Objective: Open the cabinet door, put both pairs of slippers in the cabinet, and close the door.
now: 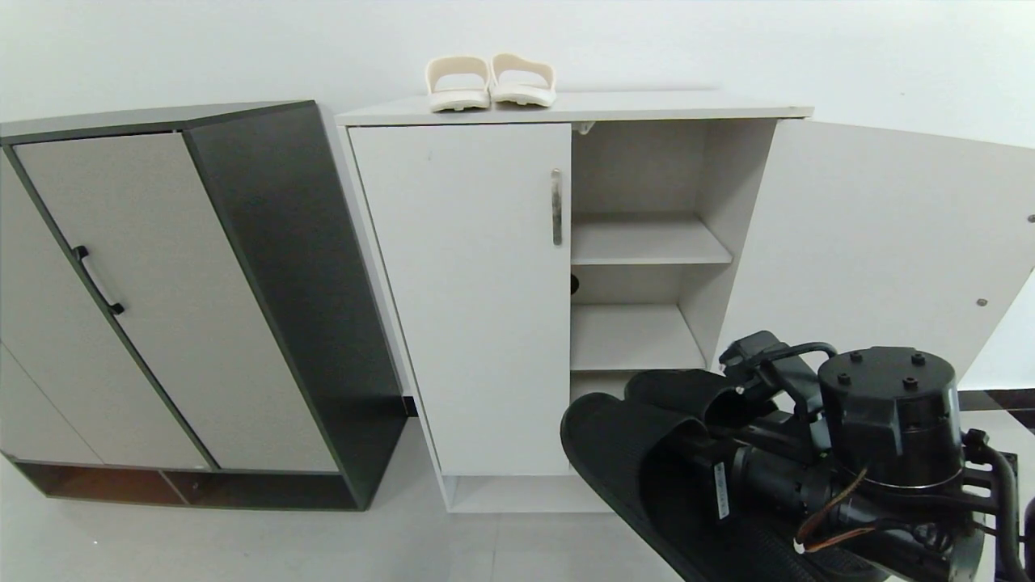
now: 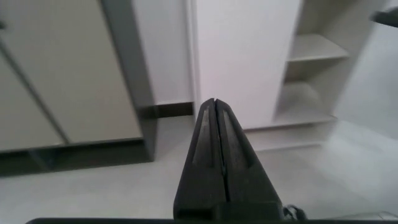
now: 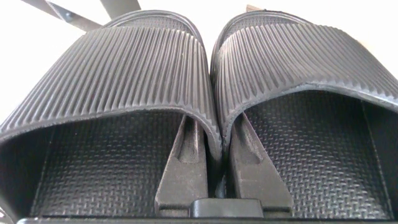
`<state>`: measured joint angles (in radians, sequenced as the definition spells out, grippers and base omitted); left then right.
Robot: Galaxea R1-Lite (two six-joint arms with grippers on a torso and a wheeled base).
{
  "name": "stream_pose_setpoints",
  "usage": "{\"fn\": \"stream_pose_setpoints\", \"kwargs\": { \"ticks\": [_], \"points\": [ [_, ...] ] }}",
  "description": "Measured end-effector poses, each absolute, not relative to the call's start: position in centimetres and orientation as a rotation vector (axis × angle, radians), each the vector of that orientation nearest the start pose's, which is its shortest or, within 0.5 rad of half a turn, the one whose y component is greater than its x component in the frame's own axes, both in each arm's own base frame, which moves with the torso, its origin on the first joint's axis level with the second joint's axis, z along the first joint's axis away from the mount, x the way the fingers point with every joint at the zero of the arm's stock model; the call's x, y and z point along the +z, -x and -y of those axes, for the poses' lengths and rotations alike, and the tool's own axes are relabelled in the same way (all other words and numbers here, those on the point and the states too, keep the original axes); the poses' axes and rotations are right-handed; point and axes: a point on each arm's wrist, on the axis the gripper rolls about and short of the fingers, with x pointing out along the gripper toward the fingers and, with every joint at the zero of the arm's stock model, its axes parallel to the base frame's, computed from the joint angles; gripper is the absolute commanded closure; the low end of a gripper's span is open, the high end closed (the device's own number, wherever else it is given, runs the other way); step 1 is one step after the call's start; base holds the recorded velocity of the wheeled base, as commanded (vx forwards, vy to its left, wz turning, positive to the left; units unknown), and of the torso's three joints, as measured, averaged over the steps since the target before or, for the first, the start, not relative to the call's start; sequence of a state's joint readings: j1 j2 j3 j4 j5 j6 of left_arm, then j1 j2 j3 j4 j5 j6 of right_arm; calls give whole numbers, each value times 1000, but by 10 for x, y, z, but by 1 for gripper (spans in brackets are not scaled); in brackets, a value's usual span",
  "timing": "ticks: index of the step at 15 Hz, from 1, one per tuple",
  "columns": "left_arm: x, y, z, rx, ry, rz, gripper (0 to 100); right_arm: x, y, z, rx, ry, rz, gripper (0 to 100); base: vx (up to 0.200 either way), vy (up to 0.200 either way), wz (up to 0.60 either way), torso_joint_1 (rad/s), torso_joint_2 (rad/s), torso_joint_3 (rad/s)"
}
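A pair of black ribbed slippers (image 1: 639, 453) hangs low in front of the white cabinet's (image 1: 461, 307) open right half. My right gripper (image 3: 214, 134) is shut on the two inner strap edges of the black slippers (image 3: 137, 68), pinching them side by side. A cream pair of slippers (image 1: 491, 81) rests on the cabinet top. The right door (image 1: 873, 234) is swung wide open, showing bare shelves (image 1: 647, 238); the left door stays closed. My left gripper (image 2: 214, 106) is shut on nothing, hanging above the floor and facing the white cabinet (image 2: 242, 56).
A dark grey cabinet (image 1: 275, 267) with a closed pale door and black handle stands close to the left of the white one. Pale floor (image 1: 242, 541) spreads in front of both. The open door juts out to the right of the black slippers.
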<state>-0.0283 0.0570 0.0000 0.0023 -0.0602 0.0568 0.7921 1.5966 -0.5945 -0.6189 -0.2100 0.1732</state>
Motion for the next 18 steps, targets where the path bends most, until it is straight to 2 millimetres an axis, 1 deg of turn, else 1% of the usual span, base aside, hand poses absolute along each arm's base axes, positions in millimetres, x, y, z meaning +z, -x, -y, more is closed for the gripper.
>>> {"fn": "stream_pose_setpoints", "kwargs": {
  "ticks": [1, 2, 3, 4, 5, 7, 10, 12, 15, 18],
  "points": [
    [76, 20, -1, 8, -58, -36, 100, 155, -186, -182, 544, 20, -389, 100, 0, 0, 0, 0, 0, 0],
    [76, 21, -2, 58, -58, -25, 100, 155, -185, -182, 545, 21, -390, 100, 0, 0, 0, 0, 0, 0],
    [75, 22, -1, 41, -58, -21, 100, 155, -186, -183, 543, 21, -387, 100, 0, 0, 0, 0, 0, 0],
    [75, 22, 0, -13, -56, -14, 100, 157, -186, -184, 539, 17, -381, 100, 0, 0, 0, 0, 0, 0],
    [75, 22, 1, -45, -52, -7, 100, 158, -189, -185, 508, 13, -370, 100, 0, 0, 0, 0, 0, 0],
    [75, 23, 1, -48, -52, -3, 100, 157, -197, -191, 444, 10, -347, 100, 0, 0, 0, 0, 0, 0],
    [75, 23, 1, -49, -51, -2, 100, 149, -213, -208, 340, -6, -277, 100, 0, 0, 0, 0, 0, 0],
    [75, 23, 1, -48, -51, 0, 100, 141, -224, -219, 307, -20, -244, 100, 0, 0, 0, 0, 0, 0],
    [75, 23, 1, -47, -50, -1, 100, 120, -234, -229, 289, 4, -283, 100, 0, -200, 0, -1, 1, 2],
    [75, 23, 1, -46, -50, -2, 100, 109, -238, -234, 286, 21, -308, 100, 0, -200, 0, 4, 2, 1]
  ]
}}
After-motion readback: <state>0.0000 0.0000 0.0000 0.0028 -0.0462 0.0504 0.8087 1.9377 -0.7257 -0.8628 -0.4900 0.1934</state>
